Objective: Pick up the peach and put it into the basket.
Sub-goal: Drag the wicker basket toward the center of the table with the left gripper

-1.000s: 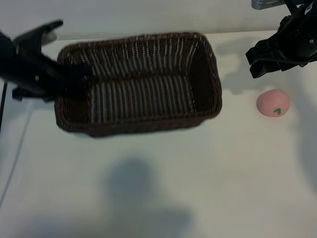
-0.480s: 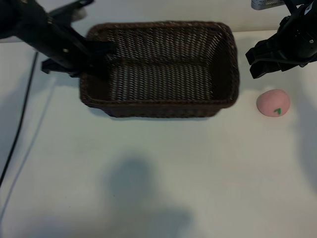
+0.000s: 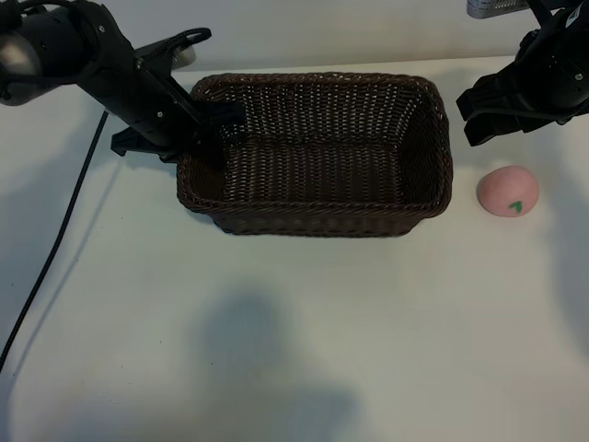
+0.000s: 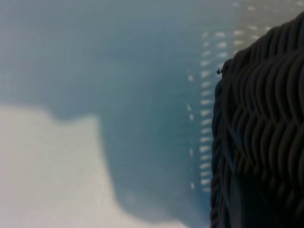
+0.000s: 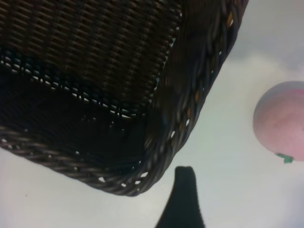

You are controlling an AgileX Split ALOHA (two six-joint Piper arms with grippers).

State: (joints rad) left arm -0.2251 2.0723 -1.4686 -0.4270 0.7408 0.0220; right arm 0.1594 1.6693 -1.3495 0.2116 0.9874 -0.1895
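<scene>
Exterior view: your basket lies with its long axis running left-right across the table, open side up, nothing inside it. Your left gripper is clamped on the basket's left end wall, one finger inside the rim, one outside, jaws narrow on the wicker. The peach sits on the table just right of the basket, not touching it, with its green leaf mark facing the near edge. Your right gripper hangs above and behind the peach, jaws closed or nearly so, holding nothing. A black cable trails down the left side. Left wrist view: only the basket's woven wall fills one side, with table and shadow beside it; you can't see the fingers here. Right wrist view: you get the basket's rounded corner and empty woven floor, the peach beside it with bare table between them, and one dark fingertip over the table, touching neither.
</scene>
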